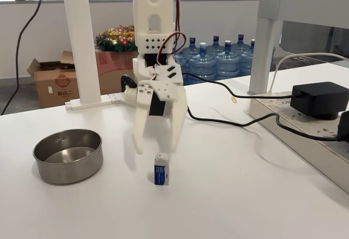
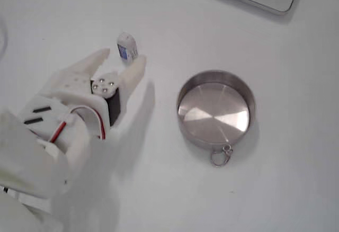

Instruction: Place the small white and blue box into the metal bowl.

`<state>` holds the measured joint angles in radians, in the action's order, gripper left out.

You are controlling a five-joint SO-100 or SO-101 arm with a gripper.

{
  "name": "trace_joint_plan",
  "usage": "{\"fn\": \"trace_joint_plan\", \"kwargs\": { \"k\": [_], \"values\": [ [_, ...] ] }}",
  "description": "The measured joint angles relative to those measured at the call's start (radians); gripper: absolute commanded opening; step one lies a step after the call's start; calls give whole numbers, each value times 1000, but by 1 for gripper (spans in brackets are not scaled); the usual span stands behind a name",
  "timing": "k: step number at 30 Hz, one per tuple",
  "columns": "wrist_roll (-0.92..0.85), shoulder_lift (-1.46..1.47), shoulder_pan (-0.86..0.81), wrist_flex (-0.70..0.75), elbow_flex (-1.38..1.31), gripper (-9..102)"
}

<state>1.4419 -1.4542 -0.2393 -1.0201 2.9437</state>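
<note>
Now, one gripper [image 1: 157, 150] with jaws spread and holding nothing, one small white and blue box [image 1: 161, 169] just below the fingertips, standing upright on its short end, blue face toward the camera, one metal bowl [image 1: 68, 155] well off to the jaws' left in a fixed view, empty.

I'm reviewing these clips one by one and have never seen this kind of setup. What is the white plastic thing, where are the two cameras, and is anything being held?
The white plastic thing is a small robot arm. Its two-fingered grasping end, the tool, points down at a white table.

One fixed view looks across the table from the side, with water bottles and a cardboard box behind. The other fixed view looks down from above.

Two things lie on the table: a small white and blue box and an empty metal bowl. The box stands apart from the bowl.

Nothing is held. The tool's fingers are spread open, with the box just at their tips.
</note>
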Motion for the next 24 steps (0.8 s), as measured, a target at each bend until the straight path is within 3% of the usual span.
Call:
{"fn": "trace_joint_plan", "kwargs": {
  "k": [24],
  "values": [
    [0,219,-9,0,-206,24]
  ]
}}
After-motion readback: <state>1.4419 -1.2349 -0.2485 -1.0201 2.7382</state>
